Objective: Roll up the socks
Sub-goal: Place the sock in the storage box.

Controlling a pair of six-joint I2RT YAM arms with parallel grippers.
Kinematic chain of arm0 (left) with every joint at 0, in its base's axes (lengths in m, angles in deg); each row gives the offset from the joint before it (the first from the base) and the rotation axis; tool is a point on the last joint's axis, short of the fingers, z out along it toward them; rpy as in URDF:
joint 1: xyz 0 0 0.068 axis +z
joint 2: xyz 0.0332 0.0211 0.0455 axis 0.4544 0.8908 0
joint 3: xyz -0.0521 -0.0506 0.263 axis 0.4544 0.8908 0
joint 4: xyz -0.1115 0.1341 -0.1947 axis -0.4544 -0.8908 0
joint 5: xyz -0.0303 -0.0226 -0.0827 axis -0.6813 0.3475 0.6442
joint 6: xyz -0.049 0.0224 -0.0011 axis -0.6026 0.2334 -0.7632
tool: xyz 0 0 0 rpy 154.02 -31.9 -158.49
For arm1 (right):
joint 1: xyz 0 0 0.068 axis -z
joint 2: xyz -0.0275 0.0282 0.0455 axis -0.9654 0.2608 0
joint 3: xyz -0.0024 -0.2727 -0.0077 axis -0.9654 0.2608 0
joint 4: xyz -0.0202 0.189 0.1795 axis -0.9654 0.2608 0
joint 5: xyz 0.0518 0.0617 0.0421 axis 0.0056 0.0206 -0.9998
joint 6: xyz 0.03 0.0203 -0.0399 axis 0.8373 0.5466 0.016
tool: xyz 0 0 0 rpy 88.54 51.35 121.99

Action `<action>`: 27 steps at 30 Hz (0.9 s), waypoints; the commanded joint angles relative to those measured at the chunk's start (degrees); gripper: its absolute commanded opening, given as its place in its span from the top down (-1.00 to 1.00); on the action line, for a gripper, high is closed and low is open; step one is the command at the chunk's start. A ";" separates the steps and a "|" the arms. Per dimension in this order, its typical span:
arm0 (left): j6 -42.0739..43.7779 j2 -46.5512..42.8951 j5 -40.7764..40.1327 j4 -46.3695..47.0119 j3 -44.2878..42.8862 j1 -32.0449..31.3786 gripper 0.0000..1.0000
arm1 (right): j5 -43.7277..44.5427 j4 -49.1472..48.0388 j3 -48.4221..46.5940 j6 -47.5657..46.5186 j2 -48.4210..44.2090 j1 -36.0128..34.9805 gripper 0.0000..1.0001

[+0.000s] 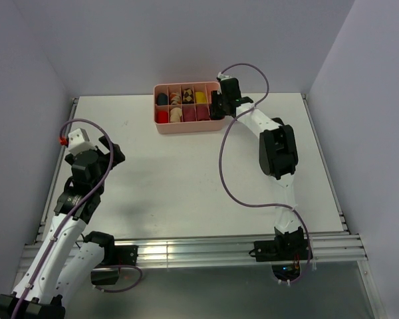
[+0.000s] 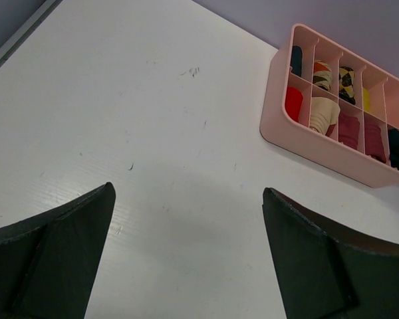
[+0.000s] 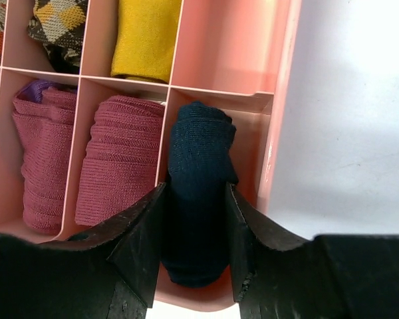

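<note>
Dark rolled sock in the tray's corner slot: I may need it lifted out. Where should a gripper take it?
Grip the dark rolled sock across its middle from above, a finger down each long side: walls of the pink tray block sideways approaches. The right gripper straddles it this way.

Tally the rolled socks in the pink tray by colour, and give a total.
Dark: 2
Maroon: 2
Patterned: 2
Yellow: 1
Red: 1
Cream: 1
Total: 9
</note>
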 commanded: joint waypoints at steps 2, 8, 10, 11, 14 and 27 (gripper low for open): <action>0.57 0.22 0.84 0.69 -0.46 0.11 -0.94 | -0.55 0.54 -2.65 -0.31 -4.41 0.66 0.07; 0.31 0.22 1.11 0.69 -0.37 0.11 -0.94 | -0.46 -1.56 0.16 0.65 -8.54 1.36 0.05; 0.31 0.22 1.28 0.78 -0.20 0.11 -0.94 | -0.38 -1.30 0.34 0.04 -9.33 1.54 0.04; 0.31 0.13 1.37 0.95 0.06 0.11 -0.94 | -0.46 -1.04 0.17 -0.05 -9.51 1.54 0.06; -0.13 -0.05 1.55 1.21 0.59 0.11 -0.94 | -1.51 -1.13 1.39 -0.49 -9.94 1.54 0.07; -0.13 -0.40 1.63 2.36 1.03 0.11 -0.94 | -12.32 -1.48 10.37 5.22 -17.16 6.02 0.19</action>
